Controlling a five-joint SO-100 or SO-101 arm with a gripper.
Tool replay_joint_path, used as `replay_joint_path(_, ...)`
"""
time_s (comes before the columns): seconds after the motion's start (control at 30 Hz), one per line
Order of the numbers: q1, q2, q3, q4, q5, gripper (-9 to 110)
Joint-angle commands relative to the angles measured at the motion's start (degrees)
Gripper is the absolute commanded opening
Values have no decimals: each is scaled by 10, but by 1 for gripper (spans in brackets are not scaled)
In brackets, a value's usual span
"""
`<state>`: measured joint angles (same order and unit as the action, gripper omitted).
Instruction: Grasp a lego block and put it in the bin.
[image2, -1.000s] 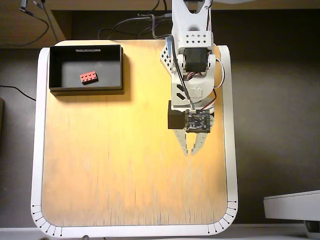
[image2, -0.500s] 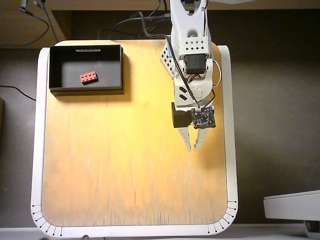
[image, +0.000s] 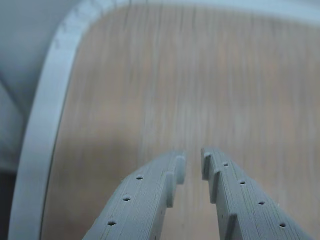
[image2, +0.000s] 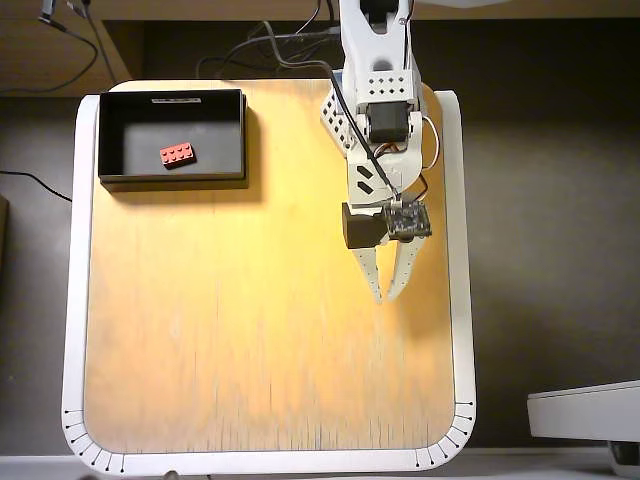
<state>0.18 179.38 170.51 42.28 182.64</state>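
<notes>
The claw (image2: 385, 298) hangs nearly closed and empty, fingers a sliver apart above the table (image2: 250, 330). The red block (image2: 177, 154) lies in the bin (image2: 243, 135), well apart.

No text can be read anywhere. The white label (image2: 176, 99) on the far rim of the bin (image2: 108, 140) is too small to make out.

We see a wooden counter (image2: 250, 330) with a pale orange-brown top and a white rim (image2: 72, 300) with rounded corners; small black tick marks line the two near corners in the overhead view. Dark cables (image2: 250, 50) trail behind its far edge, one more (image2: 35, 183) at left. A light grey object (image2: 585, 410) (cut off) sits at lower right.
</notes>
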Motion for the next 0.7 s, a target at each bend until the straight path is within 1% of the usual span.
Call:
replay_joint_path(0.0, 10, 35, 44, -18, 5, 0)
replay_joint_path(0.27, 36, 52, 112, -17, 25, 0)
replay_joint_path(0.67, 34, 95, 113, 190, 40, 0)
